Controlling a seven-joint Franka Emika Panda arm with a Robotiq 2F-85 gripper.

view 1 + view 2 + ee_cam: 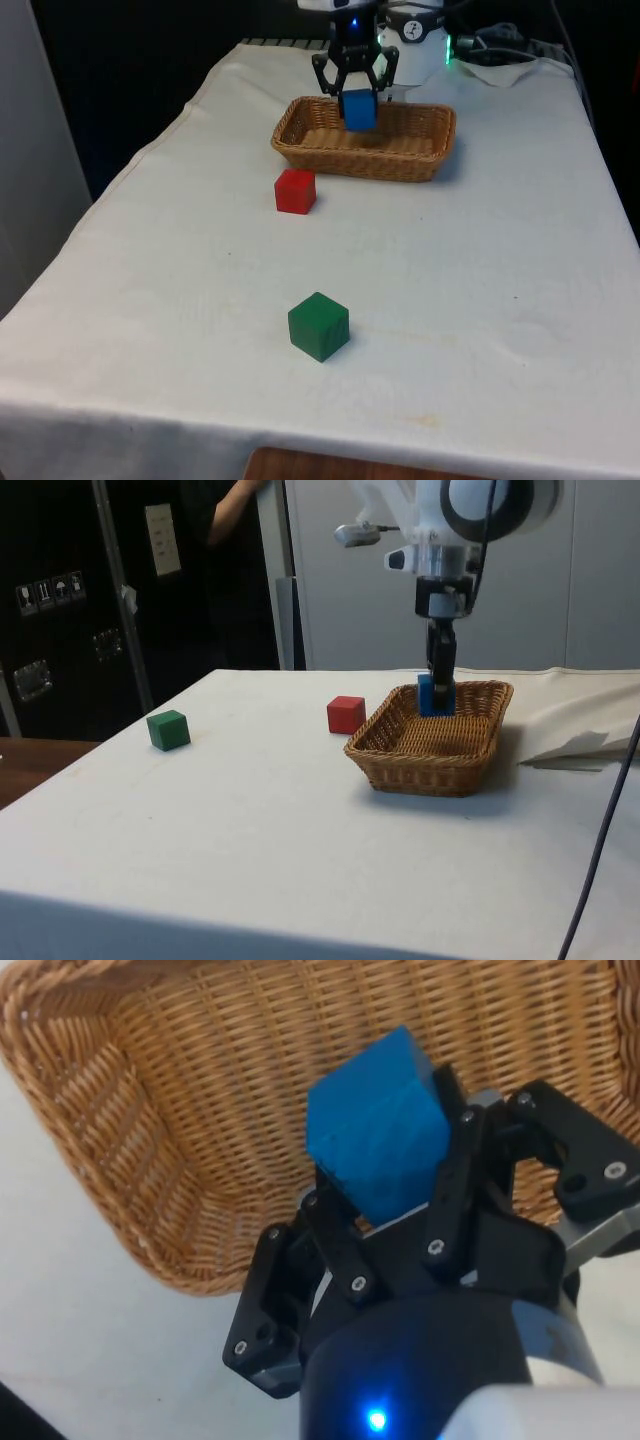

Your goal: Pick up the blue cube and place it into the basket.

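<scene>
The blue cube (359, 109) hangs above the floor of the wicker basket (420, 163), held between the black fingers of my gripper (357, 98), which is shut on it. From the side, the blue cube (432, 695) hangs at about the rim height of the wicker basket (420, 765), under my gripper (439, 685). The wrist view looks down on the blue cube (378, 1136), clamped and slightly tilted, with the woven basket floor (200, 1090) below it.
A red cube (295, 191) lies on the white cloth just in front of the basket. A green cube (319, 326) rests nearer the table's front edge. A person's arm (232, 505) shows behind the table in the side view.
</scene>
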